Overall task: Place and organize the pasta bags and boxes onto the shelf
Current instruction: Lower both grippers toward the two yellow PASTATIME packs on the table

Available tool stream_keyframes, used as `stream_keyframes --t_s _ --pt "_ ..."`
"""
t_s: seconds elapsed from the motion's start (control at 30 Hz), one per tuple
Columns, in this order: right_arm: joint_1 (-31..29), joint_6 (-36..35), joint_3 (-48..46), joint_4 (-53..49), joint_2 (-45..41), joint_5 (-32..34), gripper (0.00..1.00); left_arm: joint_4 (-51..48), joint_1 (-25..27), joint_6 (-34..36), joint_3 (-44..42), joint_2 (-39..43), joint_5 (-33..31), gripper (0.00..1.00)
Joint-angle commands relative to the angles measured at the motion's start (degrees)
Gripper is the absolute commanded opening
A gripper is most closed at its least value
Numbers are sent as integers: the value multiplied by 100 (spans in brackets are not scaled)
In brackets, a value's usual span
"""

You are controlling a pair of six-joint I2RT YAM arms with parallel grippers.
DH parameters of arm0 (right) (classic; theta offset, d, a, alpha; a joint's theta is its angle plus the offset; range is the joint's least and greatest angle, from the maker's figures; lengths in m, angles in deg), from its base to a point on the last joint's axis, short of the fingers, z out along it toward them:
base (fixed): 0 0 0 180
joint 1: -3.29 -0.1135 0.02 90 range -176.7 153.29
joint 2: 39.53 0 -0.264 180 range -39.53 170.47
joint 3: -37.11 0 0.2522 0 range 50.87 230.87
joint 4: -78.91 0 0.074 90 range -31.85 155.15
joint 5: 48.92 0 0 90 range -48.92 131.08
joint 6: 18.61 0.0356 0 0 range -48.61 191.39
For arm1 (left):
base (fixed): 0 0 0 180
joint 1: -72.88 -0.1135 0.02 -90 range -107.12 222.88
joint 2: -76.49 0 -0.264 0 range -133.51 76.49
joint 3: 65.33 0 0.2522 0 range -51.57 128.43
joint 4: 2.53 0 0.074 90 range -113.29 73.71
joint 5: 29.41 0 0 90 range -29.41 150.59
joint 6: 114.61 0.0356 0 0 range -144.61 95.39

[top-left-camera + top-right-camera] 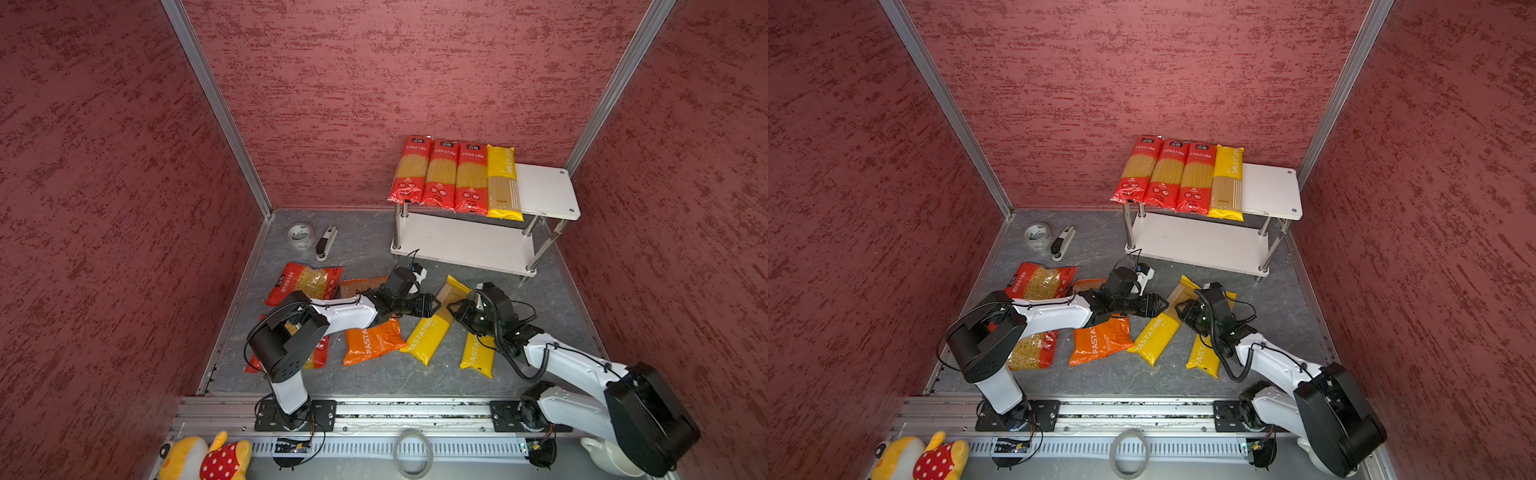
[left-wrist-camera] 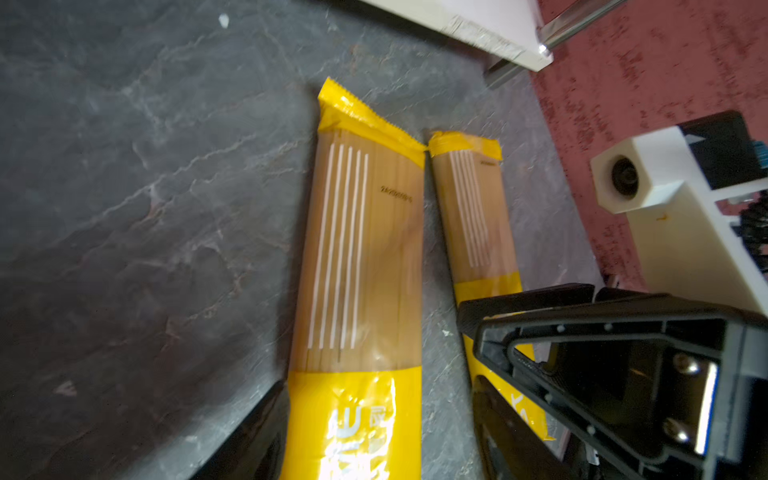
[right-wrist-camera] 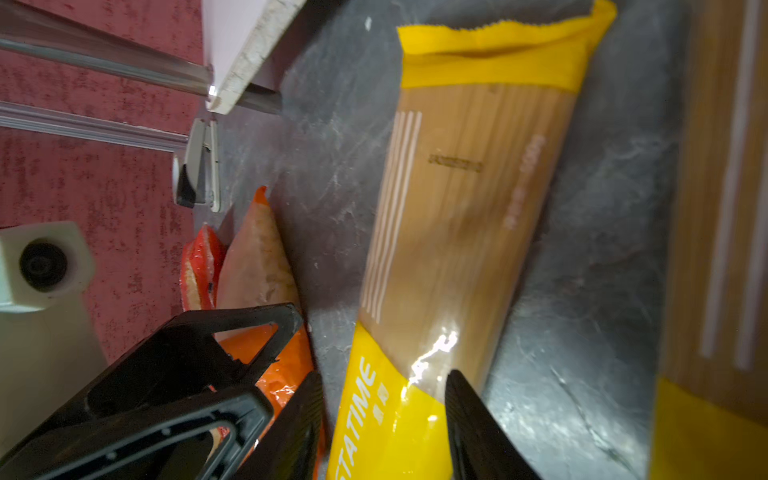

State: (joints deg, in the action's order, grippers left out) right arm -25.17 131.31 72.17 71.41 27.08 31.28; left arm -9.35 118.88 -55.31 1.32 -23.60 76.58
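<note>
**Long yellow plastic PASTATIME spaghetti pack** [image 1: 428, 336]: it is lying slantwise on the grey stone-patterned floor [image 1: 415, 374], in front of the small white two-tier shelf [image 1: 544, 187]. Its clear end is pointing toward the shelf.

**Grippers:** the left gripper [image 1: 436, 302] and the right gripper [image 1: 455, 309] are meeting over this pack's clear half.
- In the left wrist view the left gripper [image 2: 374, 415] is standing released. Its black fingers are straddling the pack, with floor showing beside one of them.
- In the right wrist view the right gripper [image 3: 382, 415] is likewise standing unclenched around the pack. A sliver of floor is showing beside one finger.

**On the shelf's top tier:** three long red spaghetti packs [image 1: 440, 174] and a second yellow spaghetti pack [image 1: 503, 183] are lying side by side, filling the tier's left part.

**Farther in front of the shelf:**
- A third yellow spaghetti pack [image 1: 478, 357] is lying partly under the right arm.
- An orange PASTATIME bag [image 1: 372, 338] is lying beside the slanted pack.
- Two wide red short-pasta bags [image 1: 303, 282] [image 1: 1034, 353] are lying to the front left, one partly under the left arm.

**Left of the shelf:** a clear tape roll [image 1: 301, 236] and a black-and-white stapler [image 1: 326, 243] are resting just beside each other.

**Farthest from the shelf:** a yellow-and-red plush toy [image 1: 208, 457] is sitting beyond the arms' base rail.
</note>
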Motion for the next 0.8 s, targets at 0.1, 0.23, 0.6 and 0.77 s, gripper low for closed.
stream_keyframes --t_s 0.1,0.23,0.6,0.77 --pt "-23 513 -202 479 431 -6 50 -237 23 51 55 -213 -98 69" --pt "-16 587 -249 669 665 -66 50 -177 25 -48 39 -376 -28 69" --pt "-9 635 -178 1561 1340 -571 44 216 64 -413 -42 -523 229 69" --pt "-8 589 -115 1848 1462 -733 23 277 58 -457 -216 -372 212 68"
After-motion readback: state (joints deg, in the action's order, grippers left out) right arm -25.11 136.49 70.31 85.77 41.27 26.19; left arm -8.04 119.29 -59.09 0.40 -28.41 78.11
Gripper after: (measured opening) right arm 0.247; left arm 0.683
